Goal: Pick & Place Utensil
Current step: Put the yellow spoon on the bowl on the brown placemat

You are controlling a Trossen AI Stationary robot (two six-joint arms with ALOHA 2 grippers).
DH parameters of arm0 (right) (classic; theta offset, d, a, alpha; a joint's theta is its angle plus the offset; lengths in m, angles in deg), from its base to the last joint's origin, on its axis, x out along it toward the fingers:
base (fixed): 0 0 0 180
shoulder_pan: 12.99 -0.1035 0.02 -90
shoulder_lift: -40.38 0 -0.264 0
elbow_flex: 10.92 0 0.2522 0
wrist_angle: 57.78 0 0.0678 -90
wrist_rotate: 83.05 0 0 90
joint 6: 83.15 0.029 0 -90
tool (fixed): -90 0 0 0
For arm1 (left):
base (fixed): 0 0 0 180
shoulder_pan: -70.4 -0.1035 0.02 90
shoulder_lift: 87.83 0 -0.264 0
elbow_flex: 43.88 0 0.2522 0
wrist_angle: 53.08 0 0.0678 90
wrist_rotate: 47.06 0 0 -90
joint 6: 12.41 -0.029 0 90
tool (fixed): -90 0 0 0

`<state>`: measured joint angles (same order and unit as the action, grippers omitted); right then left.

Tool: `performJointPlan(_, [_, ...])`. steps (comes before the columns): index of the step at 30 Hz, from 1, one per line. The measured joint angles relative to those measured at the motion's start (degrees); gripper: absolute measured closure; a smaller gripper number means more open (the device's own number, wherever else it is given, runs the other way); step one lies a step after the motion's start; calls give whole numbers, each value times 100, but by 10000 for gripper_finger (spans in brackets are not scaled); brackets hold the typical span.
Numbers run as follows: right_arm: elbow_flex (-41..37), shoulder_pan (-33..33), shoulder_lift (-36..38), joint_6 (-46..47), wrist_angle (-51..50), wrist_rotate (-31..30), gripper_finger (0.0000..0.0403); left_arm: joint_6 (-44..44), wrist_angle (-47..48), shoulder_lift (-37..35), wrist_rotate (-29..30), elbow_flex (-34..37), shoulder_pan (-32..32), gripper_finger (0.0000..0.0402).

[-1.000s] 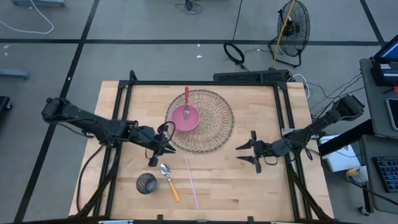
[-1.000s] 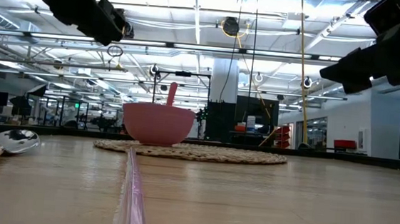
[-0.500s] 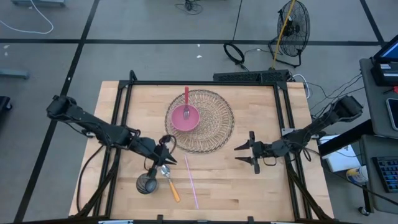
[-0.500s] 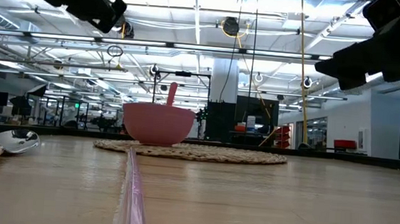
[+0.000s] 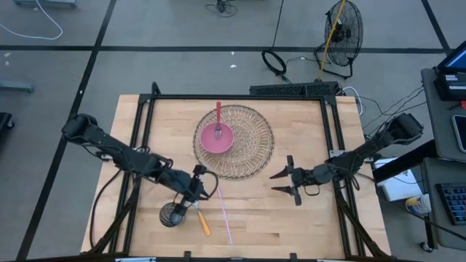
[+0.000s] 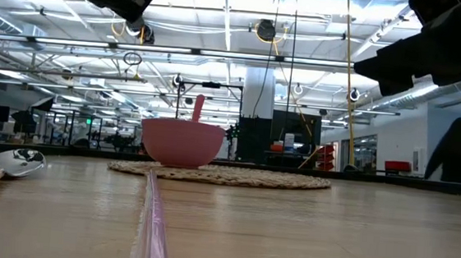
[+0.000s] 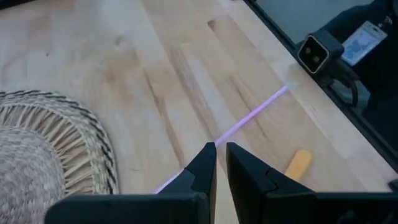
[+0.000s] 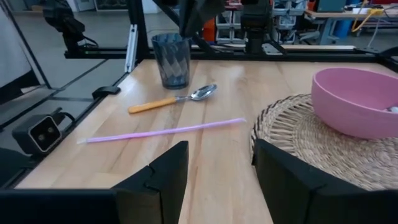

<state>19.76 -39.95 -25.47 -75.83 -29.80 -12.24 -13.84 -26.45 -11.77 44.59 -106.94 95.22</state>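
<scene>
Your left gripper (image 5: 198, 191), fingers nearly pressed together, hovered over the spoon (image 5: 198, 212); your right gripper (image 5: 284, 182) waited spread apart.

A: Left wrist cam?
B: left gripper (image 7: 221, 163) over the wooden table (image 7: 155, 74), fingers nearly closed, slim gap, holding nothing.
A: Objects?
B: pink straw (image 7: 249, 118) runs from the fingertips toward 1 o'clock. Orange handle (image 7: 297, 163) at 3 o'clock of the tips. Woven mat (image 7: 50, 149) at 9 o'clock. Small camera (image 7: 317, 53) on the table edge, 2 o'clock.
</scene>
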Motion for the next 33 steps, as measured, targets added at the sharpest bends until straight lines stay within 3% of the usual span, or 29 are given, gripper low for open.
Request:
performJointPlan(5, [17,0,-69,-7,4,-5,232,58,-22,226,-5,2,122,358])
performJointPlan(10, [17,38,-72,-84,44,-10,232,142,-53,606,-31,10,201,314])
performJointPlan(18, [17,227,-72,-72,45,-6,232,-102,287,879,-15,-586,165,256])
performJointPlan(26, [15,225,-69,-94,-54,-1,232,216,1397,1609,-20,-1509,162,267])
performJointPlan(33, [12,224,-72,-105,-184,8,232,238,2025,2266,-372,-2366,231,288])
